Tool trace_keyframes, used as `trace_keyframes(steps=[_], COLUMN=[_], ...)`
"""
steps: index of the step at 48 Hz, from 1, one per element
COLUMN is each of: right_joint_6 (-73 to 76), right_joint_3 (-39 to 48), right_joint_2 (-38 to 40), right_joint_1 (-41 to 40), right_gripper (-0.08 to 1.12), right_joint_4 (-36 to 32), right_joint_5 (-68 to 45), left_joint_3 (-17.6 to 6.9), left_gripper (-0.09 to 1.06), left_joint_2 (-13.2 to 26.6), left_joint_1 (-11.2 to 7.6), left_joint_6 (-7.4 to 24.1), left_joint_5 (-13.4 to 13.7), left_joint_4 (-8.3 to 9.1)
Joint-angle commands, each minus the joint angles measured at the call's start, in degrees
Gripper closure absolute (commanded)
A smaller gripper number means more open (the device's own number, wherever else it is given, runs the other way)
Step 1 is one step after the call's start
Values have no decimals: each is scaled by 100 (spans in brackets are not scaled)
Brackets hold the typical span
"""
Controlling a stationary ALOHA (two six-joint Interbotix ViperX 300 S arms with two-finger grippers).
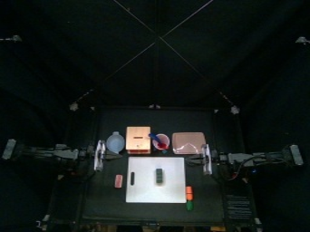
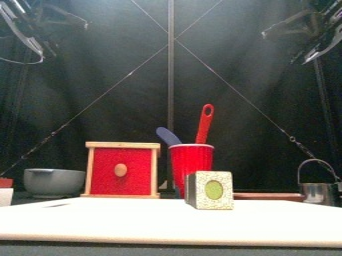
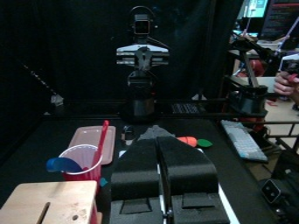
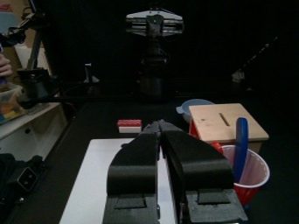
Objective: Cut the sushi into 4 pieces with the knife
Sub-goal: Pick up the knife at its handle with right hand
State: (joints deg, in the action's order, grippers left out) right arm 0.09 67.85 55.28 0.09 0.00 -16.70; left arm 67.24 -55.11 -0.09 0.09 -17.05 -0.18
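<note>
Currently the left pincer (image 3: 162, 144) and the right pincer (image 4: 167, 136) both rest closed and empty at the tabletop's (image 1: 103, 204) sides. One sushi roll (image 2: 209, 189), seemingly whole, sits on one white cutting board (image 1: 145, 192). Two knives, a blue knife (image 2: 167, 135) and a red knife (image 2: 205, 120), stand in one red cup (image 2: 191, 168). Pulling one may tip the cup, and an unsteadied roll may slide under the blade.

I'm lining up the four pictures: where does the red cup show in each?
Top view: red cup between wooden box and pink tray, behind the white board.
Front view: centre, right of the box.
Left wrist view: between box and tray.
Right wrist view: beside the box.
Shared landmark: the wooden box, next to it everywhere.
</note>
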Motion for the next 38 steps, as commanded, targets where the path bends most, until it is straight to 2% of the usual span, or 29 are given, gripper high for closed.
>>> trace_keyframes(steps=[1,5,10,15,20,24,32,38], right_joint_6=[44,53,53,53,44,18,-26,-26], right_joint_3=[-396,-729,-1397,-2092,-2751,-3234,-4131,-4658], right_joint_2=[-193,-527,-1160,-1767,-2355,-2813,-3727,-4351], right_joint_1=[-105,-237,-527,-782,-984,-1107,-1160,-1107], right_gripper=[102,92,89,86,78,65,32,14], right_joint_4=[114,202,202,202,211,202,35,-237], right_joint_5=[53,316,914,1608,2399,3050,4544,5493], left_joint_3=[-132,-158,-220,-343,-404,-396,-360,-343], left_gripper=[98,94,94,93,92,92,92,92], left_joint_2=[387,615,870,1125,1257,1283,1274,1283], left_joint_1=[35,26,26,26,26,26,70,79], left_joint_6=[44,44,44,44,35,35,35,35], left_joint_5=[-439,-659,-809,-844,-844,-835,-835,-835], left_joint_4=[26,79,141,149,149,141,132,132])
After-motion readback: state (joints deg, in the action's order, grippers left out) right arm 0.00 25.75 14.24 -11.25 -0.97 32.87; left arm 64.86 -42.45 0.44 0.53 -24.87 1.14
